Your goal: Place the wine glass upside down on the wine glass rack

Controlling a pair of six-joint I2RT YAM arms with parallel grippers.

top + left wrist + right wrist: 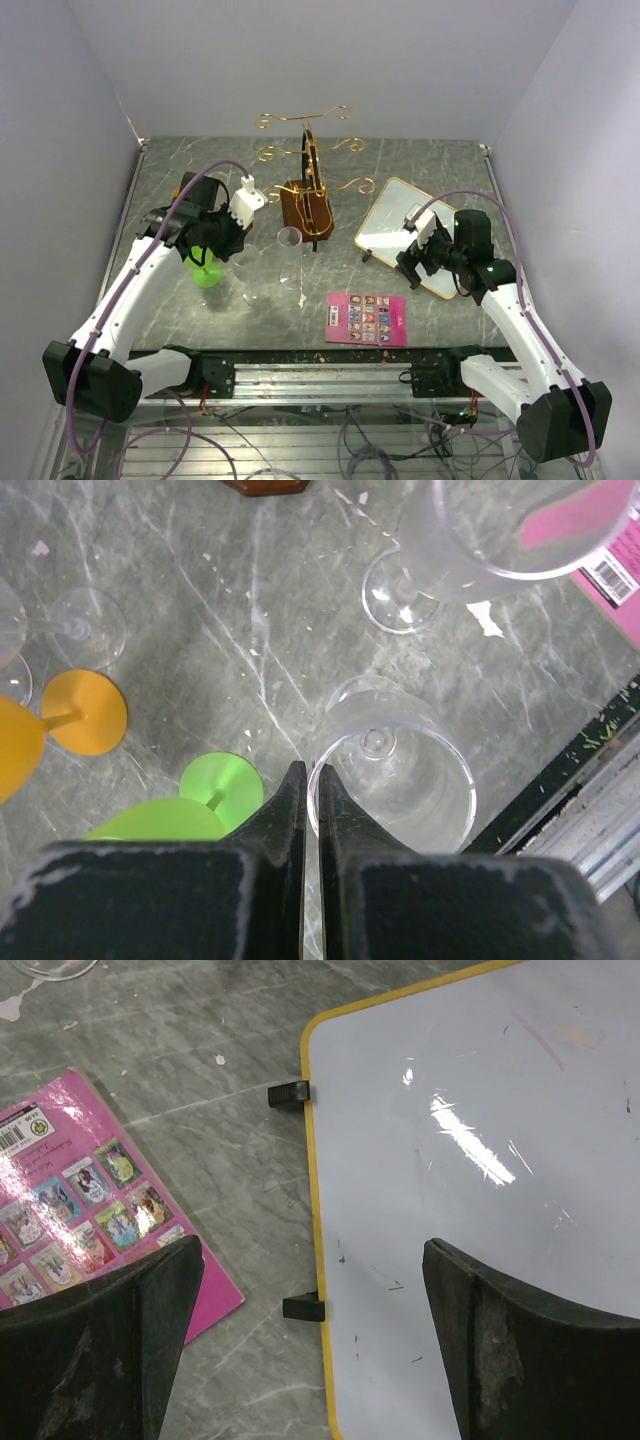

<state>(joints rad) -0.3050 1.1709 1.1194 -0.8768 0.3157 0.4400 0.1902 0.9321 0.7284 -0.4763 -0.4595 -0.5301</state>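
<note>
Left gripper has its black fingers pinched almost together. The near-left edge of the rim of a clear stemmed wine glass sits in the thin slit between them. That glass is upright on the grey marbled table, its round foot visible through the bowl. It is well left of and nearer than the wine glass rack, apart from it. The rack is a thin gold wire stand with scroll-ended arms on a dark brown wooden block, standing at the middle back of the table.

Just left of the fingers stands a lime green stemmed glass. Farther left are an orange stemmed glass and a second clear glass. A third clear glass stands upright just in front of the rack's base.

Right gripper is spread wide and holds nothing. It hangs over the yellow-framed whiteboard and its edge. The board lies flat to the right of the rack, with faint pen marks but no words. Beside it lies a pink booklet with a grid of small cartoon portraits. There is a barcode in its corner, and its print is too small to read.
</note>
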